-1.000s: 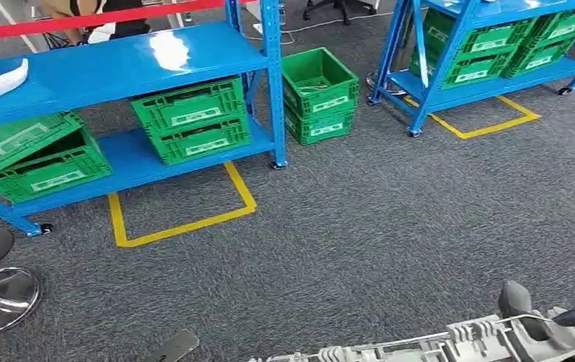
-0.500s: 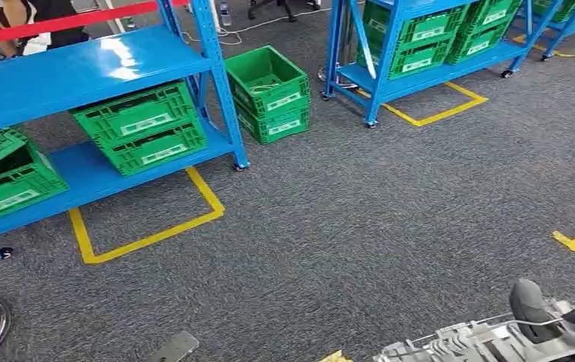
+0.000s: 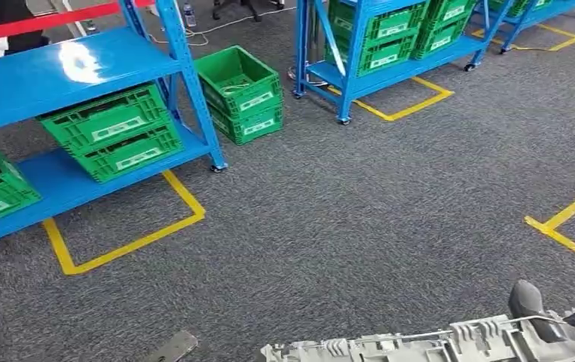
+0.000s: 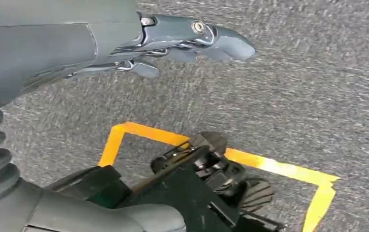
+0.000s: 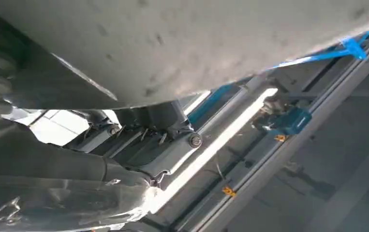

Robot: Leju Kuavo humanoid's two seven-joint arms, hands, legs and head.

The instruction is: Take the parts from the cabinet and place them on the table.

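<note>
A long, pale grey ribbed part (image 3: 420, 348) lies across the bottom edge of the head view. My right hand (image 3: 548, 313) grips its right end, thumb over the top and dark fingers behind. In the right wrist view the part's smooth grey underside (image 5: 197, 43) spans the frame and my right hand (image 5: 163, 140) clasps it from below. My left hand (image 4: 172, 38) hangs over the grey carpet with its fingers stretched out, holding nothing. The blue cabinet (image 3: 65, 68) with green crates (image 3: 111, 132) stands at the far left.
Two stacked green crates (image 3: 240, 94) sit on the carpet beside the cabinet. A second blue rack (image 3: 389, 64) with green crates stands behind. Yellow tape marks (image 3: 122, 241) lie on the floor, and another tape corner (image 3: 567, 226) is at the right. Open carpet stretches ahead.
The whole scene has slid leftward, so the camera has turned to the right. The grey part stays in my right hand at the bottom right.
</note>
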